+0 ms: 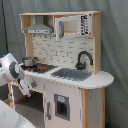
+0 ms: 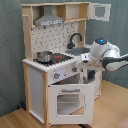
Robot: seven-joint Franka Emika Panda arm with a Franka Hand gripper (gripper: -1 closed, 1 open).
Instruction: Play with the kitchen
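I see the kitchen [image 1: 62, 70] filling both exterior views, standing upright on a wooden floor [image 2: 112, 107] against a grey backdrop. In the second exterior view its oven door [image 2: 70, 102] hangs swung outward at the lower front. Along the top run the range hood [image 1: 39, 26] and the upper shelves [image 1: 72, 25]. On the counter, the grey sink [image 1: 71, 74] sits toward the rounded end, with the black faucet [image 1: 82, 59] arching at its back edge by the tiled wall. The stove [image 2: 52, 58] occupies the opposite end of the counter, and a small metal pot [image 2: 44, 56] rests on it. My arm [image 2: 105, 52] sits out in front of the middle of the kitchen, beside the knobs [image 2: 56, 76]. I cannot tell whether its fingers are apart or together.
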